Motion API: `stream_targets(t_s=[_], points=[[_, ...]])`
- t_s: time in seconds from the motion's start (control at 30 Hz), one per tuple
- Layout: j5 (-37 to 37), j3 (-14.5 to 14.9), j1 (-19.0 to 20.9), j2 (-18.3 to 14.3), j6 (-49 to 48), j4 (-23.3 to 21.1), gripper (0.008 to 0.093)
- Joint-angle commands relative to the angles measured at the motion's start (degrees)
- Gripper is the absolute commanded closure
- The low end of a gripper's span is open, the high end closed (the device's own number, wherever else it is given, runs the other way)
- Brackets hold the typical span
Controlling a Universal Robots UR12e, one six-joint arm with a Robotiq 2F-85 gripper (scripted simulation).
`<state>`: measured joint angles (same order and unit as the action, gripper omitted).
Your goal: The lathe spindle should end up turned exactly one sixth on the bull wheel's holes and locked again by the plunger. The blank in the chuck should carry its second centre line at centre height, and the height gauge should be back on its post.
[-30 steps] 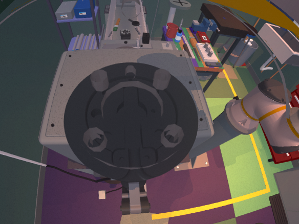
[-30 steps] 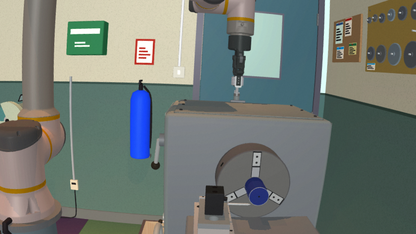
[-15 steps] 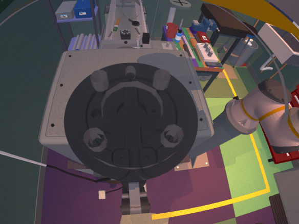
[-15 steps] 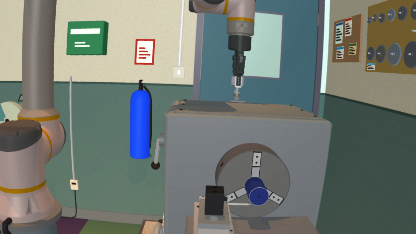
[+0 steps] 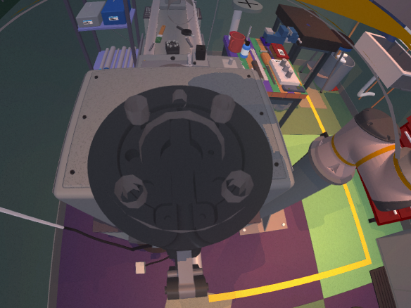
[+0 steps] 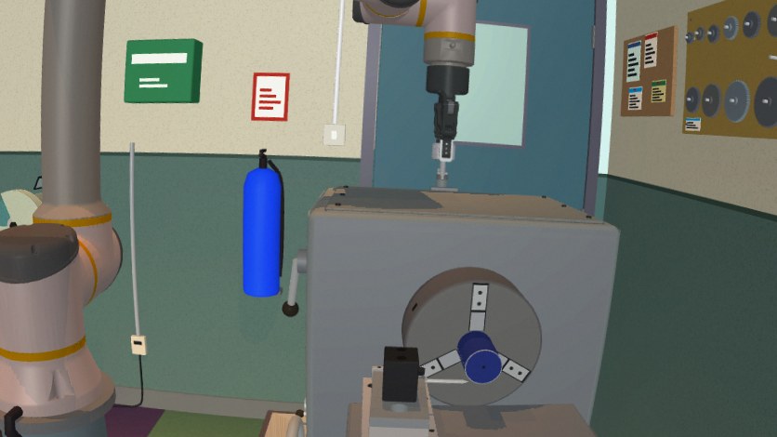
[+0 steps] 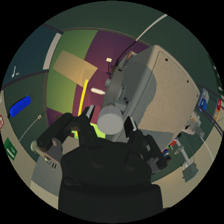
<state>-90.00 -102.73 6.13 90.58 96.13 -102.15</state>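
My gripper (image 7: 109, 119) (image 6: 444, 155) points straight down over the rear of the grey headstock top, open around the round knob of the plunger (image 7: 110, 121) (image 6: 443, 175) and holding nothing. On the headstock's front face the three-jaw chuck (image 6: 471, 337) grips the blue blank (image 6: 480, 360). The black height gauge (image 6: 400, 374) stands on the bed in front, its thin scriber pointing at the blank. In the side camera my wrist flange (image 5: 180, 165) hides the plunger and most of the headstock top.
The headstock's rear edge (image 7: 116, 79) drops away just behind the plunger, with a lever (image 6: 293, 282) on its left side. My arm's base (image 6: 43, 304) stands left of the lathe. A blue extinguisher (image 6: 262, 225) hangs on the wall behind.
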Motion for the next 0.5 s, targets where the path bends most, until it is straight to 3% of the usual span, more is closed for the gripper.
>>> stream_targets(t_s=[0.0,0.47], points=[[0.0,0.1,0.0,0.0,0.0,0.0,0.0334],[0.0,1.2,0.0,0.3,0.0,1.4,0.0334]])
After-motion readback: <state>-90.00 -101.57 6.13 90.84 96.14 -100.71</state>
